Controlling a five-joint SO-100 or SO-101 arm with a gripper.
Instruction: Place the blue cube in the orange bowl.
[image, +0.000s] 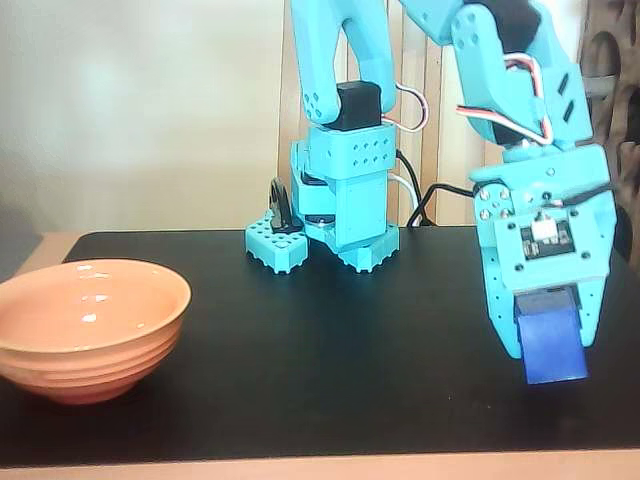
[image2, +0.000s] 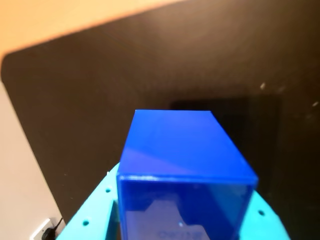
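Note:
The blue cube (image: 552, 345) hangs at the right of the fixed view, its lower end poking out below the turquoise gripper (image: 548, 335), which is shut on it. Whether it is just above the black mat or touching it cannot be told. In the wrist view the blue cube (image2: 185, 165) fills the lower centre, clamped between the turquoise fingers (image2: 95, 210), with black mat beneath. The orange bowl (image: 88, 328) sits upright and empty at the left edge of the fixed view, far from the gripper. It is out of the wrist view.
A black mat (image: 330, 340) covers the wooden table. The arm's turquoise base (image: 335, 215) stands at the back centre with cables behind it. The mat's corner (image2: 10, 57) and the wood edge show at the upper left of the wrist view.

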